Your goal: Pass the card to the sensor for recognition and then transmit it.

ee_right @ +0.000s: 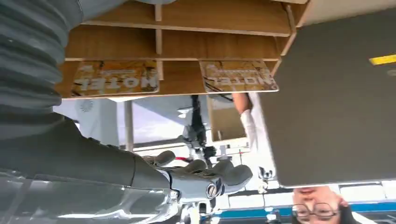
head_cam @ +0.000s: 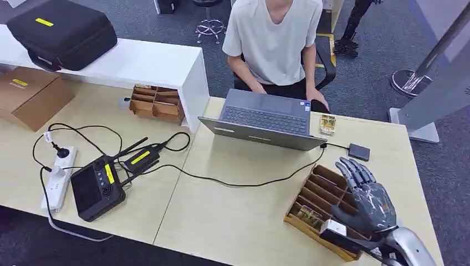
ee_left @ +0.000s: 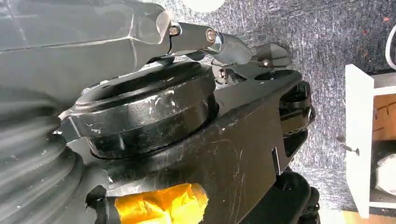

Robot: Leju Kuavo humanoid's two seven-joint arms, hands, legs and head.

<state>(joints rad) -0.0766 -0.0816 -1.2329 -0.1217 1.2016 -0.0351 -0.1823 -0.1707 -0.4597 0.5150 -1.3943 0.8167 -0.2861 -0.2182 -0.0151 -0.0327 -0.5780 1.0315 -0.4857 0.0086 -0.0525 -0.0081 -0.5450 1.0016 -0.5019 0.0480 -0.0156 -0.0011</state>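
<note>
A wooden slotted card holder [head_cam: 324, 191] stands at the table's front right, with a printed card [head_cam: 309, 216] in a near slot. In the right wrist view two "HOTEL" cards [ee_right: 116, 78] [ee_right: 238, 77] lie in the holder's slots [ee_right: 187, 44]. My right hand [head_cam: 366, 200] hovers over the holder's right side, fingers stretched out and apart, holding nothing; its thumb and fingertips [ee_right: 205, 179] are bare. The small dark sensor box [head_cam: 359, 151] lies beyond the holder, cabled to the laptop. My left hand [ee_left: 93, 42] hangs beside my body above the floor, holding nothing.
A person sits behind an open grey laptop [head_cam: 266, 119]; another card [head_cam: 327, 124] lies by its right corner. A black cable [head_cam: 244, 183] crosses the table. At left are a black controller [head_cam: 97, 188], a power strip [head_cam: 58, 177], a second wooden holder [head_cam: 157, 103] and a black case [head_cam: 61, 33].
</note>
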